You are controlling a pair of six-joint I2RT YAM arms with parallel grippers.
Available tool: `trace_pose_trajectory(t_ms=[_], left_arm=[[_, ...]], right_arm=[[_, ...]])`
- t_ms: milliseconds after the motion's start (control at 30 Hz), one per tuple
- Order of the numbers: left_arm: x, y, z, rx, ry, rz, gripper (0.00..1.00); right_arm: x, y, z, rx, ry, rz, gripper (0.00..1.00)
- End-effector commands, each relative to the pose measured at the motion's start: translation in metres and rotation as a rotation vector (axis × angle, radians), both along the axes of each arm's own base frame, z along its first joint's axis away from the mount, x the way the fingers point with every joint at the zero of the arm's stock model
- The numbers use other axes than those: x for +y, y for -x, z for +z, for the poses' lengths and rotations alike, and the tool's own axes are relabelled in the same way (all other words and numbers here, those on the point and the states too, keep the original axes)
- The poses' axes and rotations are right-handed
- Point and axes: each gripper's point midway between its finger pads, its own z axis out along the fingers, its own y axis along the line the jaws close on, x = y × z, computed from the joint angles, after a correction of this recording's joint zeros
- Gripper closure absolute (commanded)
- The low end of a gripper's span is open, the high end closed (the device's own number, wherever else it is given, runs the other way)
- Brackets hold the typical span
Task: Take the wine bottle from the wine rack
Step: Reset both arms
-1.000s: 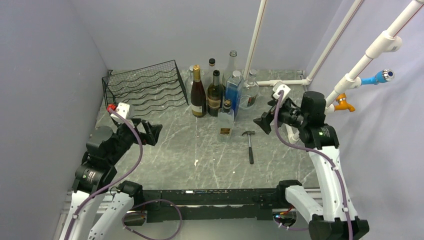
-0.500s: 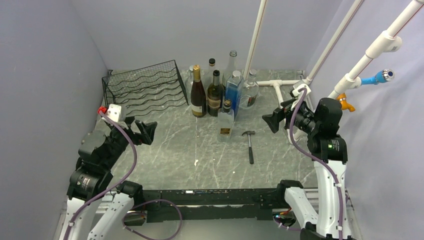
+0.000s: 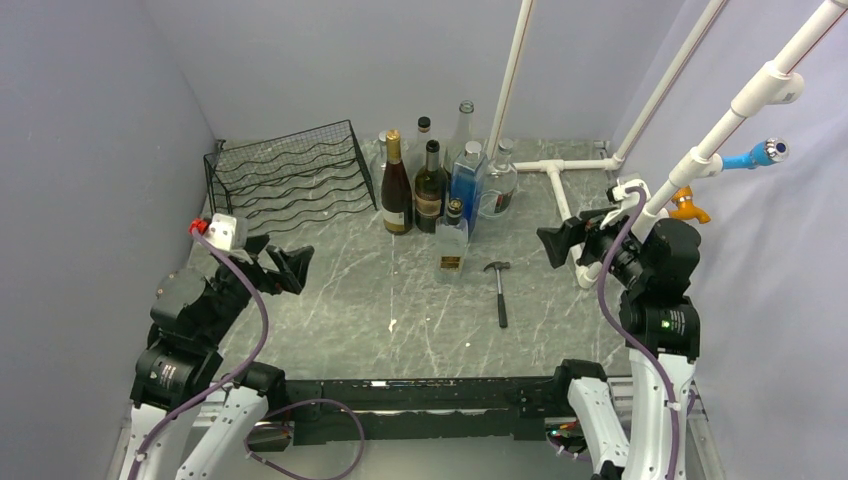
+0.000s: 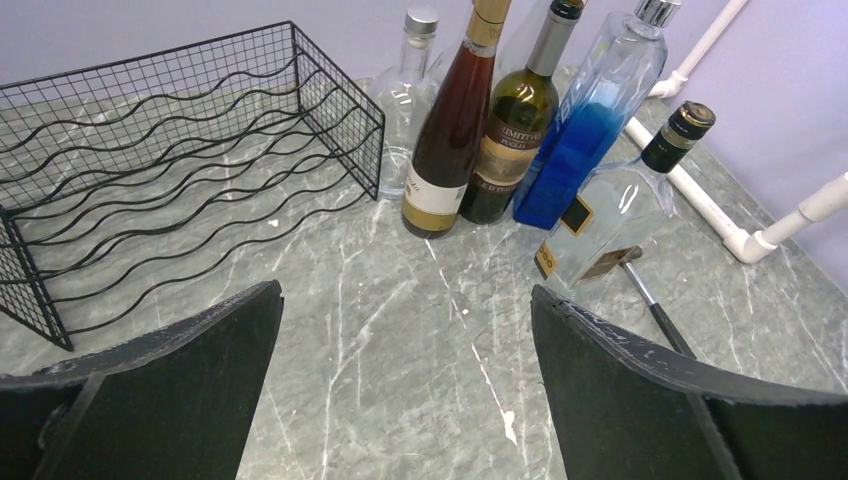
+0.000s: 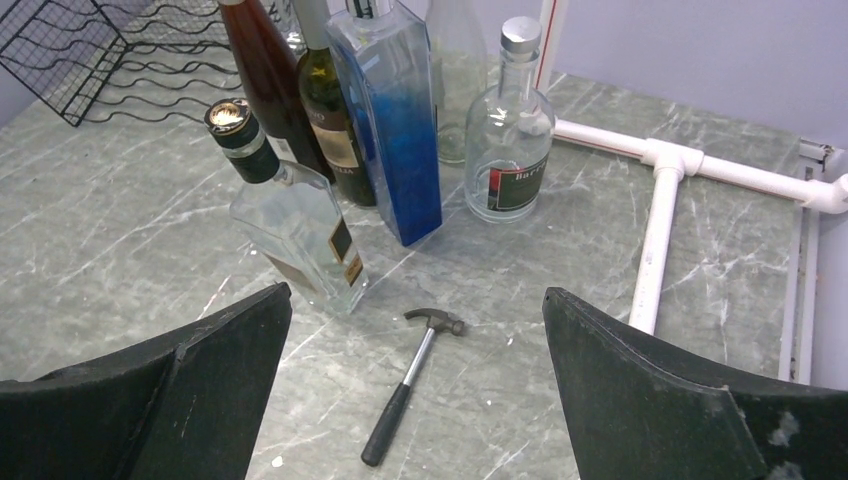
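My left gripper [image 4: 405, 297] hangs with its jaws spread wide, gripping nothing, and my right gripper [image 5: 415, 297] is spread the same way. Ahead and to the left of my left gripper sits the black wire box-shaped wine rack [image 4: 180, 150]. The dark reddish-brown wine bottle with gold foil [image 4: 450, 130] stands upright on the grey marbled table [image 4: 400, 380]. It is straight ahead of my left gripper, just beside the rack's right end, with a dark green glass bottle [image 4: 510, 140] next to it.
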Motion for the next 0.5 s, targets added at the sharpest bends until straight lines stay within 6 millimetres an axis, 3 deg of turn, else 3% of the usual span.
trace_pose_trajectory(t_ms=[0, 467], left_arm=[[-0.005, 0.003, 0.015, -0.046, 0.037, -0.029, 0.01], [-0.001, 0.013, 0.005, -0.024, 0.049, -0.014, 0.01]], right_arm=[[-0.005, 0.001, 0.001, 0.001, -0.030, -0.049, 0.00], [-0.004, 0.004, 0.001, -0.012, -0.023, -0.031, 0.00]])
